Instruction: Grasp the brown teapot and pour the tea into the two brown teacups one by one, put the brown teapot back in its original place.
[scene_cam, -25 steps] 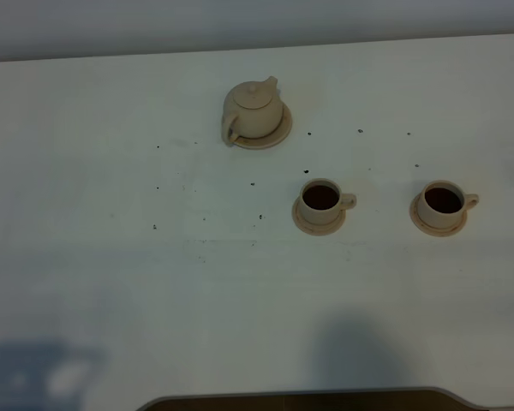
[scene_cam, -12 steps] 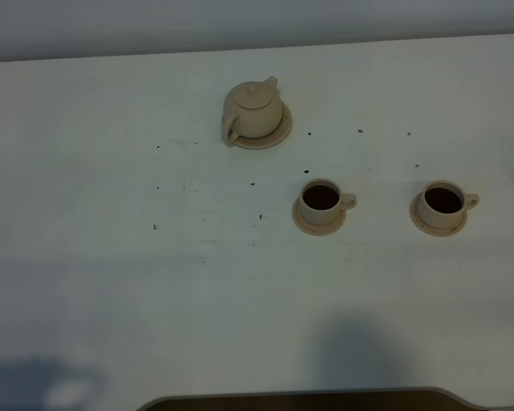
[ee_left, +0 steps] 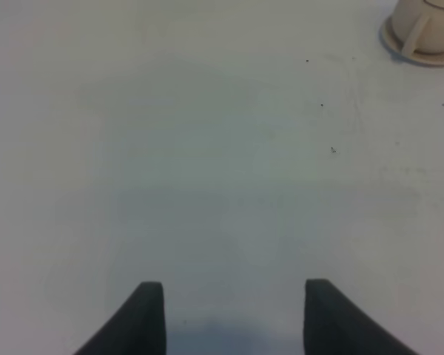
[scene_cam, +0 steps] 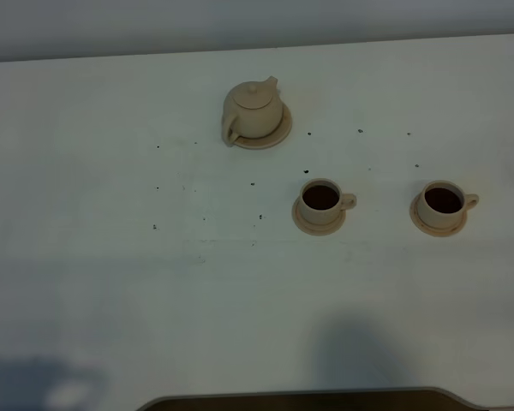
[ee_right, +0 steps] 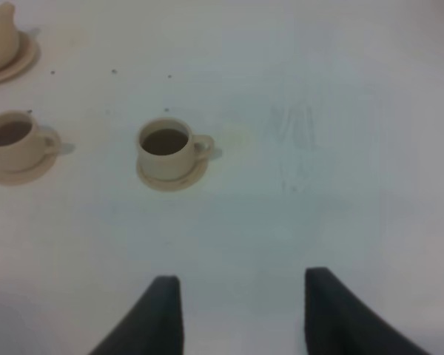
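Left gripper (ee_left: 233,314) spread, empty, well apart from brown teapot (scene_cam: 252,110) on its saucer (scene_cam: 272,135), far side of table (scene_cam: 86,257). Right gripper (ee_right: 240,310) spread, empty. Both teacups (scene_cam: 321,200) (scene_cam: 443,203) look dark inside, possibly full: overflow risk if poured again.

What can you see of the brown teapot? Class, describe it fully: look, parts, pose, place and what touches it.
The brown teapot is pale tan, round-bellied and looks ceramic. It has a knobbed lid, a short spout pointing toward the table's far edge and a loop handle facing the near side. It stands upright on its saucer, behind and left of the two teacups in the high view. No gripper touches it. Only its lower body and handle show in the left wrist view.
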{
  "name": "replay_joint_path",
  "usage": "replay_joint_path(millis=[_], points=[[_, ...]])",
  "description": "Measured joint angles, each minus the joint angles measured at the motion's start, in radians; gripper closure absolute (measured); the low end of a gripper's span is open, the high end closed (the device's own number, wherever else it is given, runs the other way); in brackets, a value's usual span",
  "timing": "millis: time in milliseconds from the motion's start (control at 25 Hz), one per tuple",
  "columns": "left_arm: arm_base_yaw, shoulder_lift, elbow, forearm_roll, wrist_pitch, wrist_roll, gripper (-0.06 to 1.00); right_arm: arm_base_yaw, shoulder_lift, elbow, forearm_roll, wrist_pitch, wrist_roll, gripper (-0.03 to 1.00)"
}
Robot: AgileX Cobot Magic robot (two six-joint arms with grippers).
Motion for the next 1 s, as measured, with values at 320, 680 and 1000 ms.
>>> replay_joint_path(millis=[320,680,1000], points=[[0.0,0.0,0.0,0.0,0.0,0.0,0.52,0.0,0.0,0.0,0.0,0.0,0.0,0.56],[0.0,0.0,0.0,0.0,0.0,0.0,0.52,0.0,0.0,0.0,0.0,0.0,0.0,0.56],[0.0,0.0,0.0,0.0,0.0,0.0,0.52,0.0,0.0,0.0,0.0,0.0,0.0,0.56]])
